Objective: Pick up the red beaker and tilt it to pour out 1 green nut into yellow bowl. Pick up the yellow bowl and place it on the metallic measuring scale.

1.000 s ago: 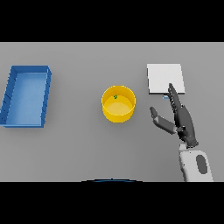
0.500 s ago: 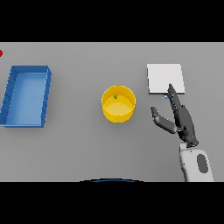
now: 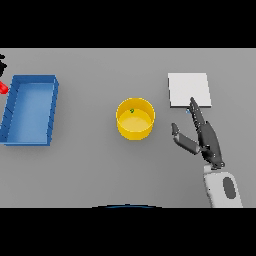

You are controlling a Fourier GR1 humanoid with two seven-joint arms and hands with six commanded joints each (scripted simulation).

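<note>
At counter centre, head view, the round yellow bowl (image 3: pixel 135 119) is holding one small green nut (image 3: pixel 132 111). Right robot hand (image 3: pixel 202 140) is hovering open beside the square metallic scale (image 3: pixel 188 90). Left robot hand (image 3: pixel 1 65), fingers unclear, is showing with the red beaker (image 3: pixel 3 87) at the left edge.

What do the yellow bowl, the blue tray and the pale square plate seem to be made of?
The yellow bowl looks like matte plastic: one flat colour, no glints. The blue tray seems likewise plastic, with thin, evenly coloured walls. The square scale is flat and light grey, possibly brushed metal, though no reflections confirm it.
</note>
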